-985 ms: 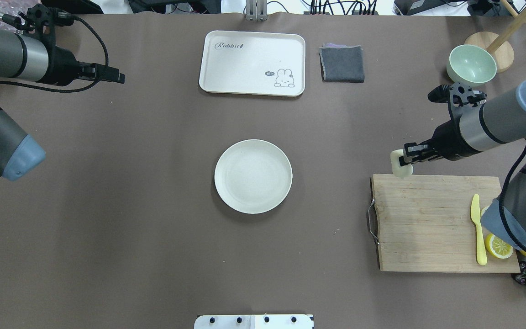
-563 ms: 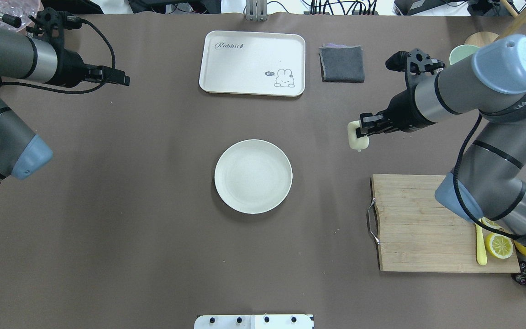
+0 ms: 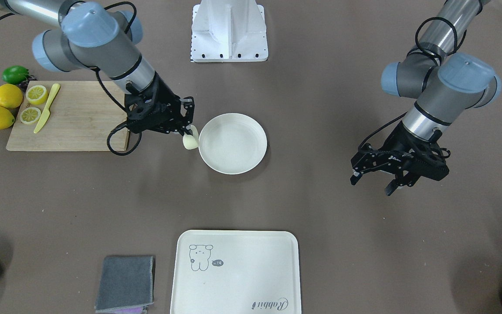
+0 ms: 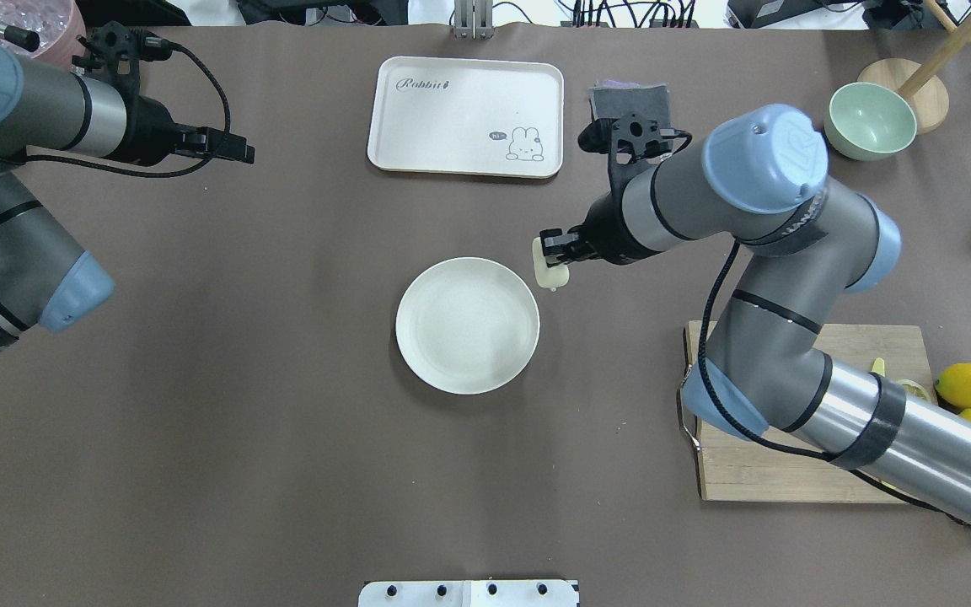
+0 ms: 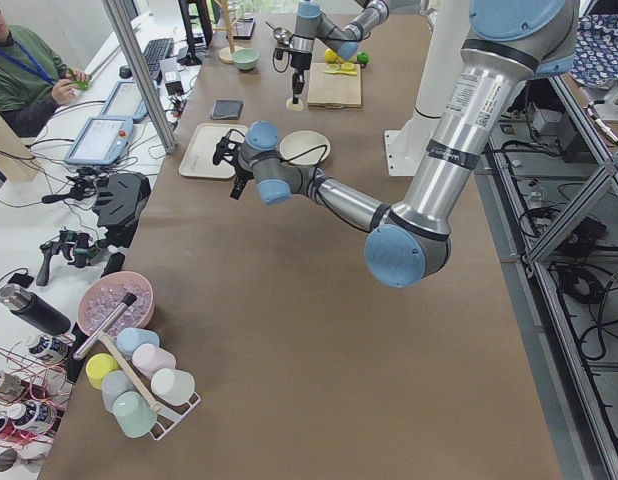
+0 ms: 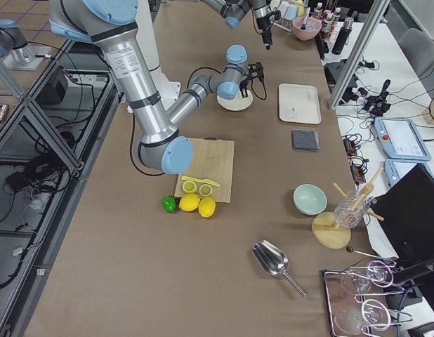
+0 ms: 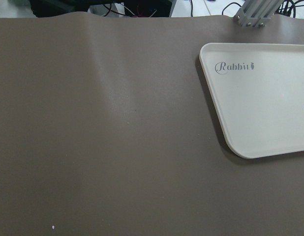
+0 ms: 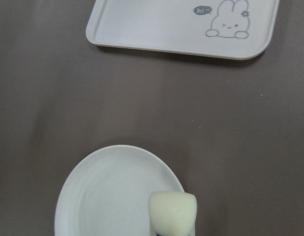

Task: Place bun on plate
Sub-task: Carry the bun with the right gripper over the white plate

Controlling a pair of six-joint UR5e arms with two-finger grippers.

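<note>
The bun (image 4: 549,272), a small pale cream lump, hangs in my right gripper (image 4: 553,258), which is shut on it. It is held above the table just beside the plate's right rim in the overhead view. The plate (image 4: 467,325) is round, off-white and holds nothing. In the front-facing view the bun (image 3: 189,141) sits at the edge of the plate (image 3: 232,149), below the right gripper (image 3: 188,131). The right wrist view shows the bun (image 8: 172,212) over the rim of the plate (image 8: 112,196). My left gripper (image 3: 375,183) hovers open far to the side, holding nothing.
A rectangular cream tray (image 4: 466,115) lies beyond the plate, with a grey cloth (image 4: 630,101) beside it. A wooden cutting board (image 3: 72,117) carries a yellow knife (image 3: 47,108) and lemon slices; whole lemons and a lime (image 3: 15,74) lie beside it. A green bowl (image 4: 871,120) stands at the far right.
My right gripper has carried the bun left, from the cutting board's far corner to the plate's right rim. The left arm has shifted slightly rightward.
</note>
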